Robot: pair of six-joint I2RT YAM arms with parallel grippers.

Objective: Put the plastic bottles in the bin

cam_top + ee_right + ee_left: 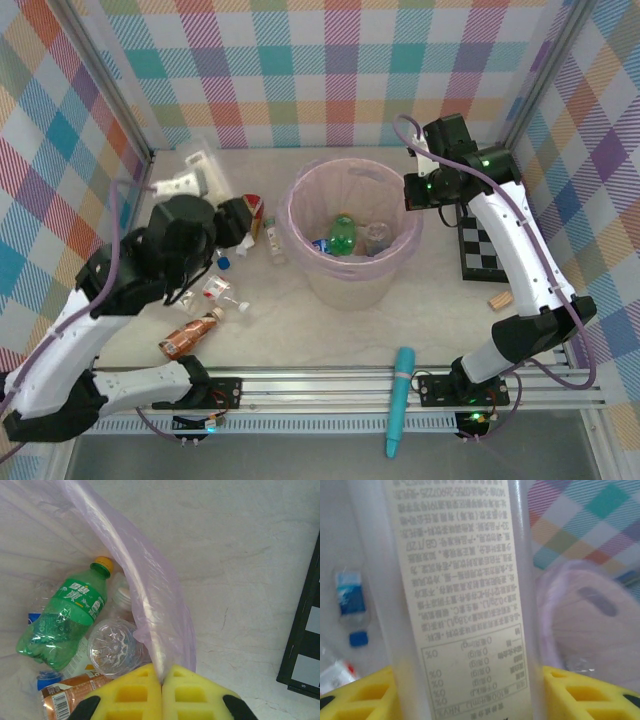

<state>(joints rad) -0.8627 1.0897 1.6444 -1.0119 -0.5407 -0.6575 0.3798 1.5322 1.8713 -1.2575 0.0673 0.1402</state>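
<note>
Left gripper (475,695): yellow pads set against both sides of a clear held bottle (460,580) with a pale printed label. Jaws are partly closed and look clamped on it. Grip sits near one end, so most of the bottle juts past the pads.

The arm covers the bottle in the top view, but it is lifted off the bench (450,330).

Right gripper (162,692): pads shut together, pinching the pink liner (150,605) at the rim of the bin (350,285).

Bin stands mid-bench, to the right of the left gripper. Inside are a green bottle (65,617) and a few clear ones.

On the bench are a brown bottle (190,335), a blue-cap bottle (352,607) and others left of the bin. A small bottle (272,242) lies just beside the bin's left wall.

Step in hand, as I judge it: carry the held bottle to the bin and drop it.

- Raise it above rim height before moving right, or the overhanging end may catch the rim or the small bottle.
- Move slowly; a slick bottle held near one end may pivot.
- Release only once the bottle is well inside the rim, away from the right gripper's side.
- Leave the right gripper on the liner so the mouth stays open.
</note>
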